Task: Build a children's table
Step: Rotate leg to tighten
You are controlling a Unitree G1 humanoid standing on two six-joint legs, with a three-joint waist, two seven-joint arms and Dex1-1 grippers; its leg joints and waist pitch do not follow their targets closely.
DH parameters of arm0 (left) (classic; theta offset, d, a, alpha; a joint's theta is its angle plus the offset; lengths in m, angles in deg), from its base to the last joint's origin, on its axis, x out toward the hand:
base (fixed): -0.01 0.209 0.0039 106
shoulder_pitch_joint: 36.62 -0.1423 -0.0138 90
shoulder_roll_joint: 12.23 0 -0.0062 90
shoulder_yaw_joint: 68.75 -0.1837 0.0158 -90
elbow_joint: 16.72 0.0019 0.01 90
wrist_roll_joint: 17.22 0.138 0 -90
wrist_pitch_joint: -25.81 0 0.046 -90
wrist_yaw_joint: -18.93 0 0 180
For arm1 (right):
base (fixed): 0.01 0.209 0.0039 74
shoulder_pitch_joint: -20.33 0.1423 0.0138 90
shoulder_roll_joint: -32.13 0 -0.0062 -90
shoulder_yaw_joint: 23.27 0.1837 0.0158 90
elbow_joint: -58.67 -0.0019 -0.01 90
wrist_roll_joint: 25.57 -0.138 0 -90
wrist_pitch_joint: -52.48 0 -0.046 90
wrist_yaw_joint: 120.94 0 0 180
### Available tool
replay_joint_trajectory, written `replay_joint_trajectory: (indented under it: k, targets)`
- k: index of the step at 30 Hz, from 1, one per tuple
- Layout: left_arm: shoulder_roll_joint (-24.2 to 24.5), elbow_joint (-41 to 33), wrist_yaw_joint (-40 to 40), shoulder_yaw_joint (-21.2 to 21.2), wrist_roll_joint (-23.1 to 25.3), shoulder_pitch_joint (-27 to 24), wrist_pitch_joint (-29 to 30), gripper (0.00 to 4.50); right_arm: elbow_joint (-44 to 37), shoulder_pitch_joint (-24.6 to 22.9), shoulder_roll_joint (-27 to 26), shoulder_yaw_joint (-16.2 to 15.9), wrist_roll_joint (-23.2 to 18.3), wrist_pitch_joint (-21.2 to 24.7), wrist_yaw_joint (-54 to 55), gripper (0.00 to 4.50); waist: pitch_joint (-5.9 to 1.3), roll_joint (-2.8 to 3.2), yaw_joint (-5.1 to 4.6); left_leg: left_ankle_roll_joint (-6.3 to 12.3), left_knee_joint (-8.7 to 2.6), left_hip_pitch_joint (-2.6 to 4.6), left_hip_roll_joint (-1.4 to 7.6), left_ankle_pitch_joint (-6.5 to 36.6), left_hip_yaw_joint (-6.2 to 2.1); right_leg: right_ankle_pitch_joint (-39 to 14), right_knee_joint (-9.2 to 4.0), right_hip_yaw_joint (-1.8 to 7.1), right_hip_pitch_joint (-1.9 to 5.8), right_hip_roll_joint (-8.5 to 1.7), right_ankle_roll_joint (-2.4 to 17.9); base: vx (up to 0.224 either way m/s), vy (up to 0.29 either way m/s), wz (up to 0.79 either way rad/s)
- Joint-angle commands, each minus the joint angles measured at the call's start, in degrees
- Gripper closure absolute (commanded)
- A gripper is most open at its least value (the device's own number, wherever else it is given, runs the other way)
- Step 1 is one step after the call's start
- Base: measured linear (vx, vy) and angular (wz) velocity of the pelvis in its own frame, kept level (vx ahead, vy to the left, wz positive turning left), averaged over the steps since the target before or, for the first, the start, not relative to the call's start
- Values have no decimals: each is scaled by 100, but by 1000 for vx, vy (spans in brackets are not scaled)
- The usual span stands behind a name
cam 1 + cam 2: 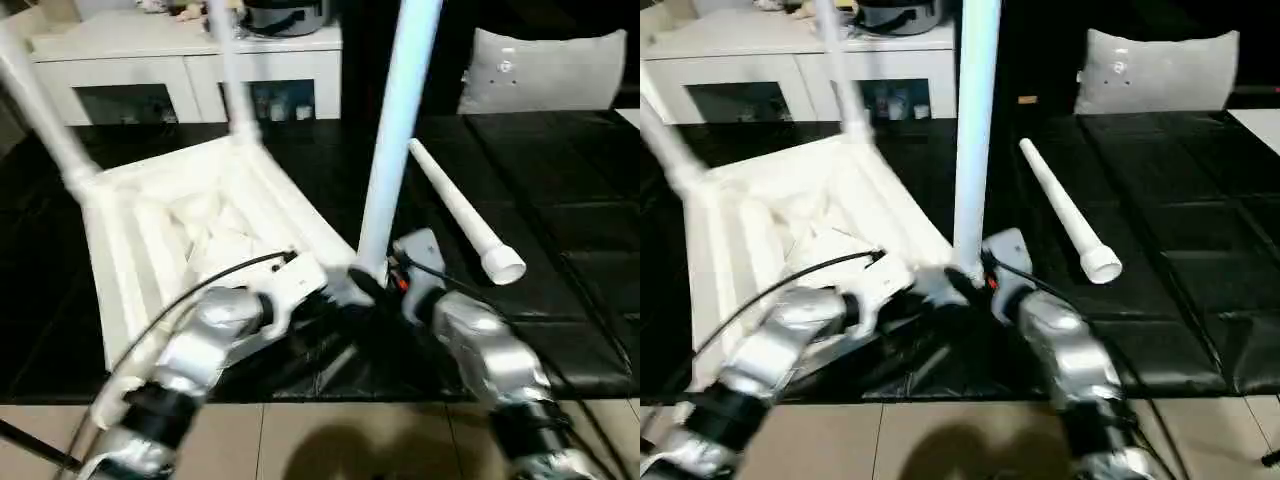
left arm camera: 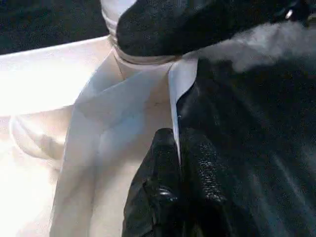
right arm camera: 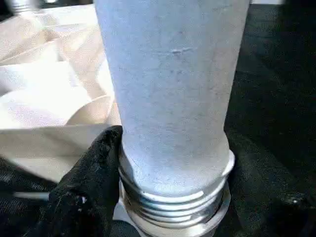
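Observation:
The white table top [image 1: 200, 220] lies upside down on the black mat, ribs facing up. Two legs [image 1: 40, 100] [image 1: 230, 70] stand in its far corner sockets. A third leg [image 1: 400, 130] stands upright at the near right corner, its threaded end [image 3: 173, 207] showing just above the socket. My right gripper [image 1: 375, 280] is shut on this leg's base, one finger [image 3: 89, 187] on each side. My left gripper [image 1: 335, 290] is beside it, fingers [image 2: 168, 187] shut on the top's thin rim [image 2: 175, 94] by that corner. The fourth leg [image 1: 460, 215] lies loose on the mat to the right.
The black padded mat [image 1: 580, 200] ends at a tiled floor [image 1: 330, 440] in front of me. Behind it stands a white cabinet [image 1: 180, 60] with a dark pot [image 1: 285, 15] on top. A grey cushion [image 1: 545, 70] is at the back right.

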State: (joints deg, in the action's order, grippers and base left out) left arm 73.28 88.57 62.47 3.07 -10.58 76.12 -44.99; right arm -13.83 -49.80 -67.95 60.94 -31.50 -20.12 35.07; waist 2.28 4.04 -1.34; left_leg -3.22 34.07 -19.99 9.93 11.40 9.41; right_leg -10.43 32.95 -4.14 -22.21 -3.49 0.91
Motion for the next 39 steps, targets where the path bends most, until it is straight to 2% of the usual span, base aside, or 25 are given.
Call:
replay_joint_trajectory:
  k: [1,3,6,7,10,11,12,13,16,21,22,25,26,27,28,30,33,34,36,38,39]
  targets:
    - [-240,-127,88,-403,-27,153,-17,450,135,34,-247,-92,-114,86,-76,143,-228,-20,18,188,-451,9,209,2237,-166,-3174,-600,195,144,-447,503,0,0,0]
    - [-185,-81,54,-404,34,171,-43,450,8,-25,-177,-41,-183,73,-188,108,-241,-15,35,213,-471,-15,230,2141,-170,-2918,-566,216,168,-448,582,0,0,0]
    - [-93,-75,61,-349,88,149,-51,450,-120,-143,-33,-27,-178,-88,-357,86,-257,-16,67,241,-464,-24,241,1981,-146,-2549,-524,248,186,-458,753,0,0,0]
    - [-34,-33,62,-313,121,158,-83,450,-222,-221,54,-19,-194,-122,-456,73,-267,8,102,265,-456,-16,254,1870,-132,-2354,-507,269,185,-460,816,0,0,0]
    - [43,17,90,-300,142,177,-163,450,-307,-289,169,-39,-218,-177,-578,52,-295,-6,171,331,-451,-44,270,1577,-115,-1889,-447,281,227,-453,967,0,0,0]
    - [176,91,190,-293,144,206,-278,450,-431,-401,394,-97,-264,-273,-886,43,-300,1,205,360,-443,-49,264,1466,-104,-1746,-439,283,234,-455,1009,0,0,0]
    - [227,117,216,-283,143,219,-298,450,-475,-442,474,-104,-265,-312,-1003,33,-301,16,232,377,-438,-43,264,1436,-103,-1721,-441,284,235,-458,1008,0,0,0]
    - [372,195,355,-288,147,256,-432,450,-546,-515,715,-69,-308,-401,-1330,33,-307,-6,254,406,-431,-55,265,1345,-96,-1623,-425,284,261,-454,1018,0,0,0]
    - [580,277,636,-319,124,296,-665,450,-617,-552,1054,46,-430,-454,-1765,4,-310,0,328,502,-420,-79,263,1135,-90,-1595,-421,280,276,-466,1015,0,0,0]
    - [895,363,1195,-426,42,322,-1028,450,-798,-511,1625,102,-664,-341,-2581,4,-333,16,362,566,-404,-86,288,969,-98,-1256,-370,270,284,-454,1107,0,0,0]
    - [1054,376,1510,-490,-14,329,-1157,450,-869,-485,1972,-26,-633,-381,-3028,4,-331,15,366,575,-402,-85,287,992,-95,-1250,-364,262,283,-454,1141,0,0,0]
    - [1253,471,1950,-609,-112,374,-1492,450,-883,-401,2337,-176,-616,-472,-3525,4,-320,13,400,596,-395,-71,286,1074,-76,-1437,-385,263,273,-455,1124,0,0,0]
    - [1311,495,2133,-654,-154,387,-1608,450,-858,-346,2408,-203,-618,-487,-3661,4,-319,-30,404,608,-397,-74,285,1077,-76,-1503,-396,259,274,-456,1112,0,0,0]
    - [1335,507,2212,-673,-174,392,-1653,450,-845,-321,2435,-212,-621,-492,-3720,4,-323,-4,427,599,-396,-69,288,1041,-75,-1567,-383,261,267,-460,1099,0,0,0]
    - [1404,557,2384,-732,-175,418,-1848,450,-837,-255,2484,-271,-596,-513,-3837,4,-319,-47,428,607,-393,-69,292,1031,-68,-1597,-392,261,258,-455,1094,0,0,0]
    - [1449,622,2522,-779,-153,450,-2004,450,-789,-179,2514,-339,-553,-585,-3930,4,-326,-20,461,592,-390,-56,306,980,-70,-1589,-375,266,246,-463,1105,0,0,0]
    - [1507,709,2802,-864,-151,496,-2251,450,-654,-28,2483,-467,-521,-645,-4085,4,-352,0,526,573,-377,-26,326,865,-61,-1242,-325,278,230,-458,1212,0,0,0]
    - [1517,722,2942,-882,-226,503,-2310,450,-678,17,2475,-579,-572,-540,-4253,4,-357,-53,544,591,-372,-39,329,816,-52,-1096,-306,278,243,-452,1248,0,0,0]
    - [1519,743,3008,-887,-267,511,-2354,450,-687,37,2478,-630,-595,-491,-4341,4,-367,-26,594,610,-367,-50,331,731,-56,-969,-275,277,252,-463,1277,0,0,0]
    - [1536,728,3125,-906,-325,510,-2433,450,-701,71,2473,-776,-619,-365,-4558,4,-373,-25,626,607,-359,-43,336,721,-51,-887,-262,283,244,-465,1302,0,0,0]
    - [1535,731,3141,-908,-329,512,-2448,450,-699,74,2469,-789,-620,-349,-4587,20,-374,-43,650,609,-361,-41,337,712,-52,-894,-255,285,244,-470,1310,0,0,0]
